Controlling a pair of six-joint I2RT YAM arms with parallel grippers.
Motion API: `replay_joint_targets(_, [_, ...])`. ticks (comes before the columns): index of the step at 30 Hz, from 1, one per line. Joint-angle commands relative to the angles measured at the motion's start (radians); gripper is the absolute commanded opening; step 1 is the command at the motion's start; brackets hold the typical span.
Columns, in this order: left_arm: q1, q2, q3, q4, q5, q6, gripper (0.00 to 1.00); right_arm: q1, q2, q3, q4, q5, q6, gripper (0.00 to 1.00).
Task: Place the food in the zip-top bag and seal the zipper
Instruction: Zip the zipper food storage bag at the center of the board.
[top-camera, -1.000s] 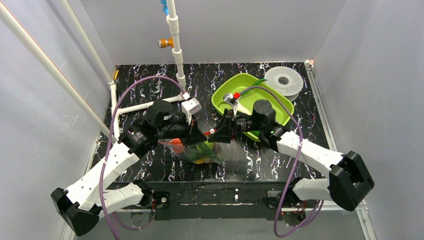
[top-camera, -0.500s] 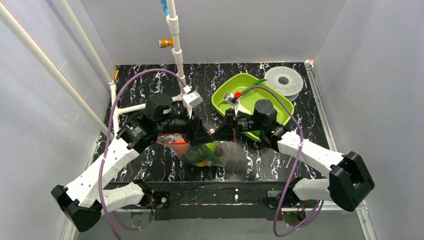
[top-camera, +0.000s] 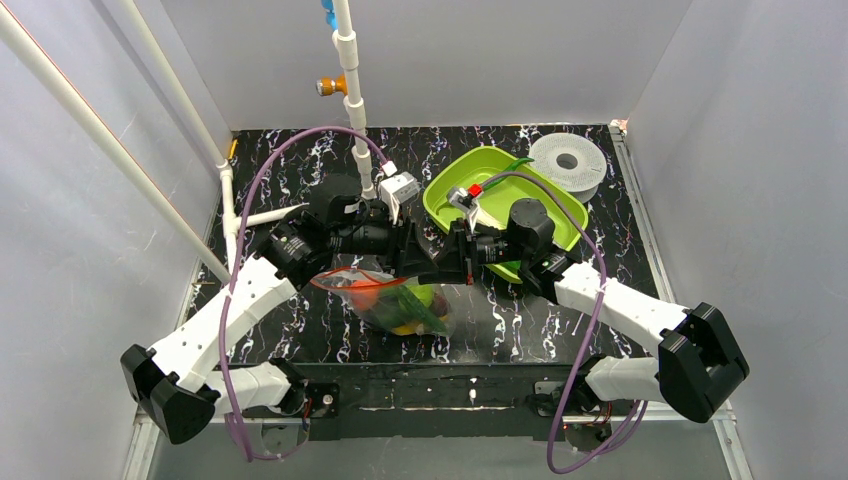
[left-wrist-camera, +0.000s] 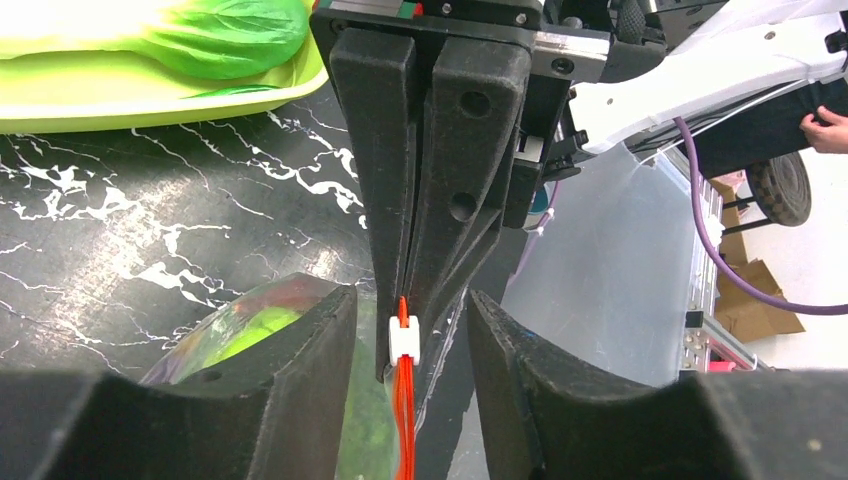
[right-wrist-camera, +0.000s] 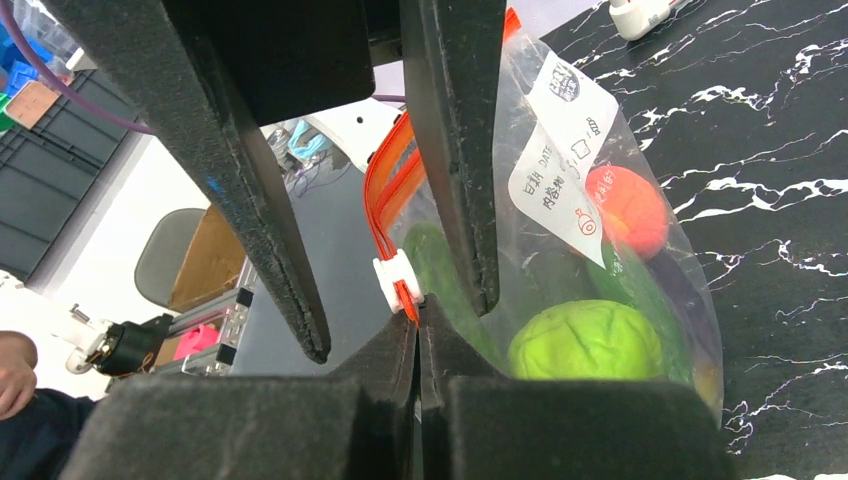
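Red-orange plastic is what it all turns on: the right pincer is clamped fully closed on the end of the zipper, just past the little white slider. I'd say it is there as an anchor, so the strip is held taut while the slider is worked along. The left pincer faces it nose to nose, its jaws parted about halfway, one on each side of the strip and slider, gripping nothing. That gap looks set for closing on the slider.

Beneath the two of them the zip-top bag hangs from its mouth, its belly down on the black marbled counter. Inside it sits the food: a round green one, a red-orange fruit, a cucumber against the near wall. How much of the mouth is already pressed together I can't tell, since the fingers cover it.

Both arms reach inward from their bases, elbows out wide, forearms low and nearly level, wrists meeting head-on above the bag. Behind them the bok choy lies in the lime-green tray, so the filling may not be done
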Motion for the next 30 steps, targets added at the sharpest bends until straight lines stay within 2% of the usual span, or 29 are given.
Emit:
replay_joint_targets(1, [0.004, -0.017, 0.011, 0.013, 0.027, 0.002, 0.37, -0.005, -0.004, 0.029, 0.062, -0.019, 0.005, 0.01])
replay_joint_targets(8, [0.005, -0.049, -0.023, 0.001, 0.004, 0.000, 0.34, -0.006, -0.007, 0.021, 0.062, -0.017, 0.008, 0.01])
replay_joint_targets(15, [0.004, -0.056, -0.027, -0.009, -0.025, 0.014, 0.13, -0.005, -0.005, 0.027, 0.057, -0.020, 0.009, 0.01])
replay_joint_targets(19, [0.003, -0.081, -0.033, 0.002, -0.090, 0.028, 0.00, -0.006, -0.004, 0.031, 0.025, 0.018, 0.010, 0.01])
replay_joint_targets(23, [0.004, -0.107, -0.032, -0.041, -0.132, 0.068, 0.00, -0.012, -0.042, -0.004, -0.015, 0.186, 0.033, 0.01])
replay_joint_targets(30, [0.004, -0.148, -0.032, -0.177, -0.219, 0.120, 0.00, -0.046, -0.124, -0.127, 0.125, 0.364, 0.203, 0.01])
